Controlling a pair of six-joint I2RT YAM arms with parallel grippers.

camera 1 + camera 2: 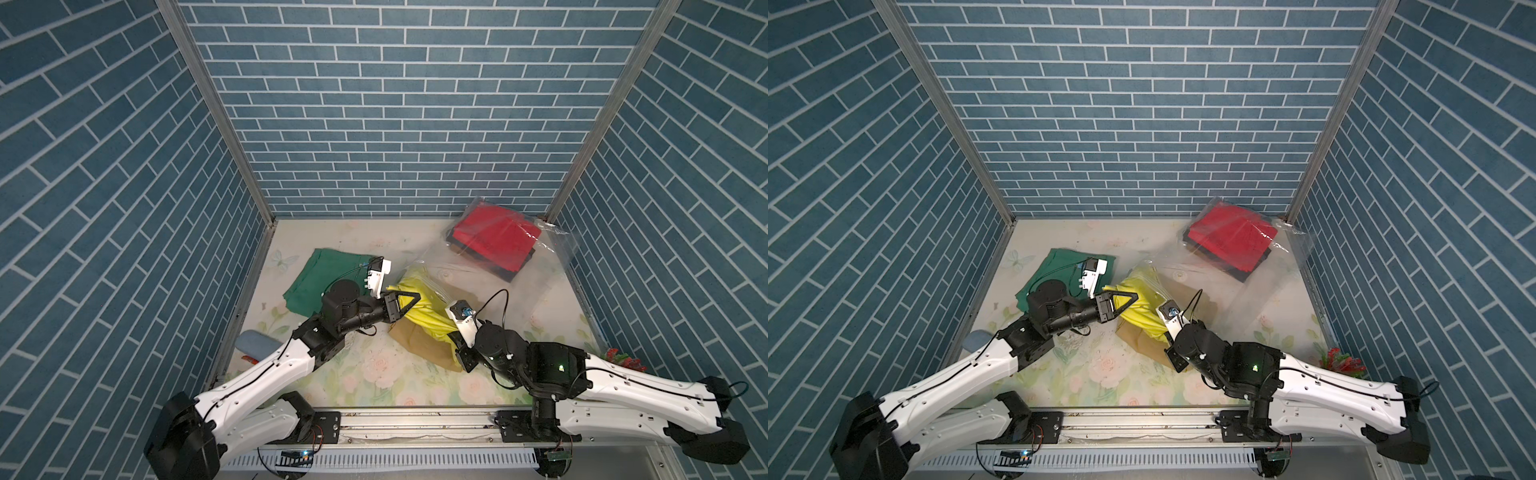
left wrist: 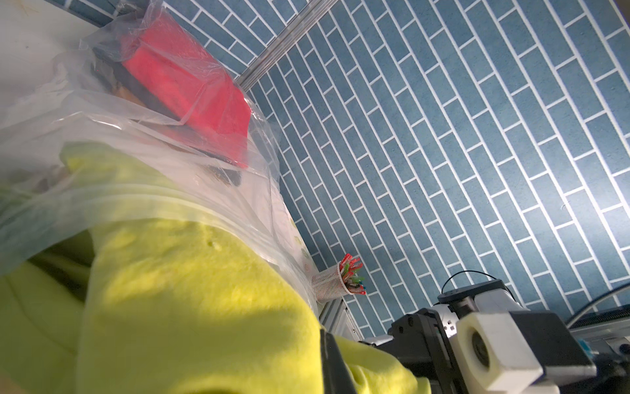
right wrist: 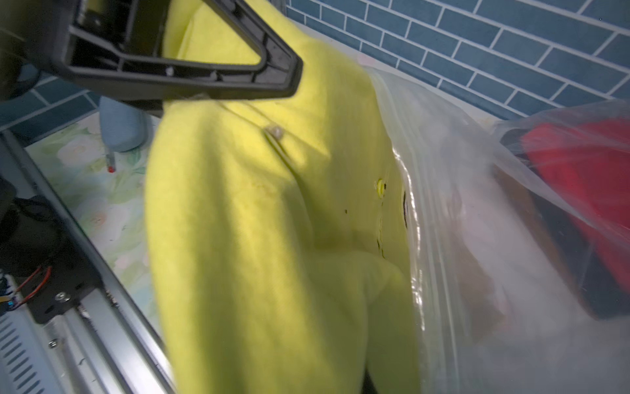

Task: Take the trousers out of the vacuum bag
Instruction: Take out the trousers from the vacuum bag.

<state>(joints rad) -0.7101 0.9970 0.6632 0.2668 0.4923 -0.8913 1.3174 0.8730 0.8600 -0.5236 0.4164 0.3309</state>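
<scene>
The vacuum bag [image 1: 548, 253] lies crumpled across the back right of the table and shows in both top views. Red trousers [image 1: 494, 241] rest on dark ones deep inside it. Bright yellow trousers [image 1: 428, 309] hang half out of the bag's mouth, the zip strip [image 2: 143, 201] draped over them. My left gripper [image 1: 415, 298] is shut on their upper edge. My right gripper [image 1: 457, 347] is at their lower end, its jaws buried in yellow cloth [image 3: 255, 221]. Brown trousers [image 1: 415, 340] lie beneath the yellow ones. Green trousers [image 1: 324, 282] sit on the table outside the bag.
A mesh cup [image 1: 623, 359] of red and green pens stands by the right wall. A blue-grey pouch [image 1: 253, 343] and a red-tipped pen [image 3: 110, 163] lie at the front left. Blue brick walls enclose three sides, and a metal rail [image 1: 415, 419] runs along the front.
</scene>
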